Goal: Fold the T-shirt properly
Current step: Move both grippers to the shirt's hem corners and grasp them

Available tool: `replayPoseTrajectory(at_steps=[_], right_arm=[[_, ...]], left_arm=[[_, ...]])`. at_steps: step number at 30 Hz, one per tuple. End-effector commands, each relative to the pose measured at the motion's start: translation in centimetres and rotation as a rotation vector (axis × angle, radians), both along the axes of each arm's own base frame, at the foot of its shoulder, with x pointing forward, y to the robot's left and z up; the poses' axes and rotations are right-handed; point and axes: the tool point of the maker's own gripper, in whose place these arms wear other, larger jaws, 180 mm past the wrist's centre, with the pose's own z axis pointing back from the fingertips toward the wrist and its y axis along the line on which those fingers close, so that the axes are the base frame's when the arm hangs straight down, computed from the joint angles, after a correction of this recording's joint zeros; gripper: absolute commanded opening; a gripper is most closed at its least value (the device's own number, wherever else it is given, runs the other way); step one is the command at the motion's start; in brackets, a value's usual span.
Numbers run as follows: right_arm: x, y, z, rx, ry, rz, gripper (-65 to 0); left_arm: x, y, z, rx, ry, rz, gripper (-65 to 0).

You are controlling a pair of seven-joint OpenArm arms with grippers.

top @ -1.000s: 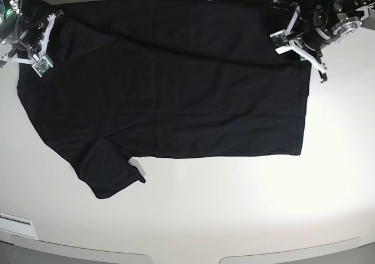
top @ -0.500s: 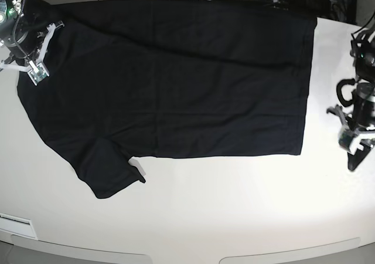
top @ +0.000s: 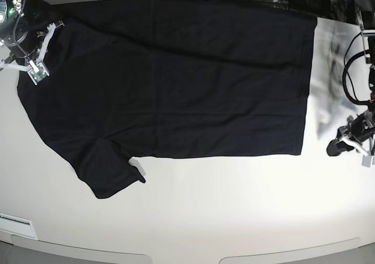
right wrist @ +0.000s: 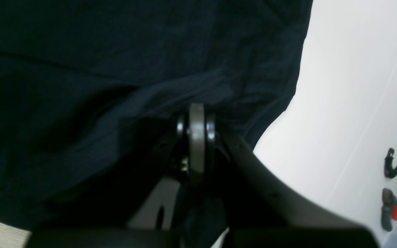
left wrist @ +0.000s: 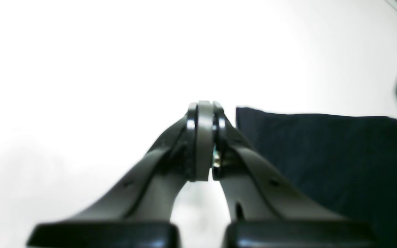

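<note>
The left gripper (top: 343,145) is pressed together on nothing, well above bare worktop (top: 234,217) at 3 o'clock of the T-shirt (top: 176,82); its wrist view shows the shirt's corner just beside its tips. The right gripper (right wrist: 196,137) is also pressed together, over the shirt's edge at 10 o'clock; whether cloth is pinched between its tips, I cannot tell. The shirt lies spread flat across the far half of the worktop, one sleeve (top: 108,170) jutting out at 7 o'clock. I judge the fold is at an early stage, with the left gripper placed to take the near corner at 4 o'clock. That calls for opening, sliding a tip under the hem, then closing. Cables (top: 357,58) and equipment lie along the far edge, clear of the shirt.
</note>
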Motion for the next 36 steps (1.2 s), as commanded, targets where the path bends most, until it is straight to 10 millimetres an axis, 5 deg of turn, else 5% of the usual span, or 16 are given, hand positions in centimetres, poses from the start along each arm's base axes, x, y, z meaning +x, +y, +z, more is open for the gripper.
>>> replayPoseTrajectory(at_steps=[1,3,4,18,20,22,24,32,36], right_arm=[[0.7,0.0,0.9,-0.011,-0.035,0.014,-65.0],[0.7,0.0,0.9,-0.010,-0.034,0.013,-65.0],[0.7,0.0,0.9,-0.010,-0.035,0.013,-65.0],[0.9,0.0,1.0,-0.006,-0.045,0.014,-65.0],[1.1,0.2,1.1,0.000,-0.057,0.020,-65.0],[1.7,0.3,1.5,0.005,-0.079,0.022,-65.0],[3.0,0.2,2.4,0.007,-0.129,0.011,-65.0],[11.6,0.8,9.9,0.112,-0.480,0.010,-35.7],[16.2,-1.7,10.6,0.256,-0.515,-0.080,-33.3]], left_arm=[[1.1,0.9,2.1,-0.021,-0.049,0.021,-53.5],[1.0,0.3,1.0,-0.069,-0.014,0.023,-36.4],[0.8,-0.2,0.3,-0.083,0.008,0.018,-34.2],[-1.2,-11.3,-6.7,-0.121,0.234,-0.233,-34.5],[-1.0,-11.8,-6.5,-0.131,0.228,-0.237,-38.3],[-0.7,-11.6,-6.4,-0.134,0.230,-0.220,-51.5],[-0.6,-11.2,-6.5,-0.132,0.245,-0.193,-65.0],[-0.8,-11.1,-6.9,-0.101,0.255,-0.209,-65.0],[-0.8,-11.1,-6.9,-0.102,0.254,-0.209,-65.0]])
